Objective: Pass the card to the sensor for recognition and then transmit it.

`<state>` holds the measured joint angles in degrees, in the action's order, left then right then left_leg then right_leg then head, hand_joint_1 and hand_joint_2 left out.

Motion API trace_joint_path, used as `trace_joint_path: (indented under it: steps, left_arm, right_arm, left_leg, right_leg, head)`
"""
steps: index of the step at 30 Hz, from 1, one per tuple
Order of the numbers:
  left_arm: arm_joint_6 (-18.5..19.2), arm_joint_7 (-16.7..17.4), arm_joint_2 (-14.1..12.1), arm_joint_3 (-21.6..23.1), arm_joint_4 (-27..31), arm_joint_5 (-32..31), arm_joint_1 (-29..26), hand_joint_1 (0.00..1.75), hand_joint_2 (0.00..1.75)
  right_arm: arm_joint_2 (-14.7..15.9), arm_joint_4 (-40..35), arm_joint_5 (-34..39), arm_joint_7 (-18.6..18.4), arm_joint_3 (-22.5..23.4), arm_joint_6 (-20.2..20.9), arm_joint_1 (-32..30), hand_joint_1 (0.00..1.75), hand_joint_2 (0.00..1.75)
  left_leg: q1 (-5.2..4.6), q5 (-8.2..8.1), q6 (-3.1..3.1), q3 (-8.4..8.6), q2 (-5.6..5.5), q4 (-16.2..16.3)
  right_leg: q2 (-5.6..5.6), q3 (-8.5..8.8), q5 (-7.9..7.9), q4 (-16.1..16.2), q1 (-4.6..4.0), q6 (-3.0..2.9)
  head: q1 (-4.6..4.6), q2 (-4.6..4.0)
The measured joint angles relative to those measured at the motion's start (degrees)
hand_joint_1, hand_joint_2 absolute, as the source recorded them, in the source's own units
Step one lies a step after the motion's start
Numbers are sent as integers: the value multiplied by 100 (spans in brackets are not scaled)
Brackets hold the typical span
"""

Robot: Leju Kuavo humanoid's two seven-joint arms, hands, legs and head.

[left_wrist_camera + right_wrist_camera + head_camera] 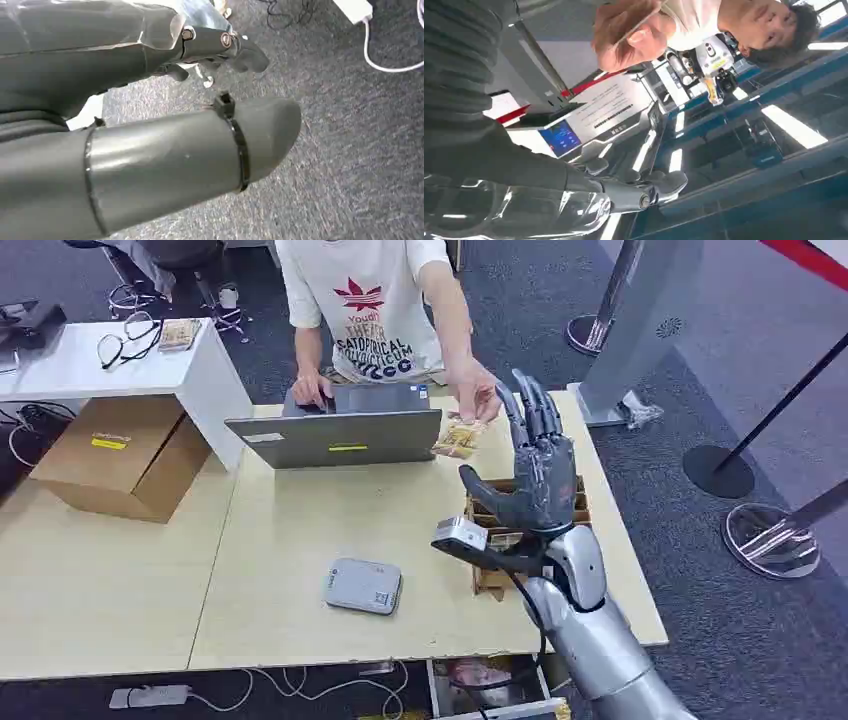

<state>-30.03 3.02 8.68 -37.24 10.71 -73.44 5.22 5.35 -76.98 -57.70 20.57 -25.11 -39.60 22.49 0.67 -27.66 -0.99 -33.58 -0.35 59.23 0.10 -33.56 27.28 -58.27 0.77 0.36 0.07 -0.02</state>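
Currently: sensor (363, 586) sits flat on the counter (280, 530), left of centre, nothing on it. Laptop (335, 435) behind it. Person's hand (474, 395) holds the card (459, 439) just left of the right hand (535, 465), apart from it. Right hand is raised, fingers (530, 405) spread, holding nothing. Left hand (220, 47) hangs over the floor; it's open. Risk: can't tell if the handover is done; if not, fingers closing late or off-line drop the card beside the laptop.
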Motion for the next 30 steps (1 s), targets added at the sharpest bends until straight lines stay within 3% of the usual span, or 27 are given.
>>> trace_joint_path:
  steps: [3,4,10,30]
  left_arm:
    - [-20,4,20,11,0,-13,0,0,0]
    - [-20,7,22,20,0,-26,0,0,0]
    - [-17,50,24,55,0,-61,-1,0,0]
    - [112,96,-50,57,0,-24,-43,0,0]
  right_arm:
    - [0,99,11,61,9,0,40,58,175]
    - [0,136,11,63,18,0,52,131,175]
    - [0,258,5,107,37,0,60,175,175]
    - [-146,352,9,57,68,-2,61,175,175]
  left_leg:
    - [0,0,0,0,0,0]
    - [0,0,0,0,0,0]
    - [0,0,0,0,0,0]
    - [1,0,0,-1,-1,0]
  right_leg:
    - [0,0,0,0,0,0]
    - [0,0,0,0,0,0]
    - [0,0,0,0,0,0]
    - [-1,0,0,0,0,0]
  head:
    - [0,0]
    - [0,0]
    - [0,0]
    - [0,0]
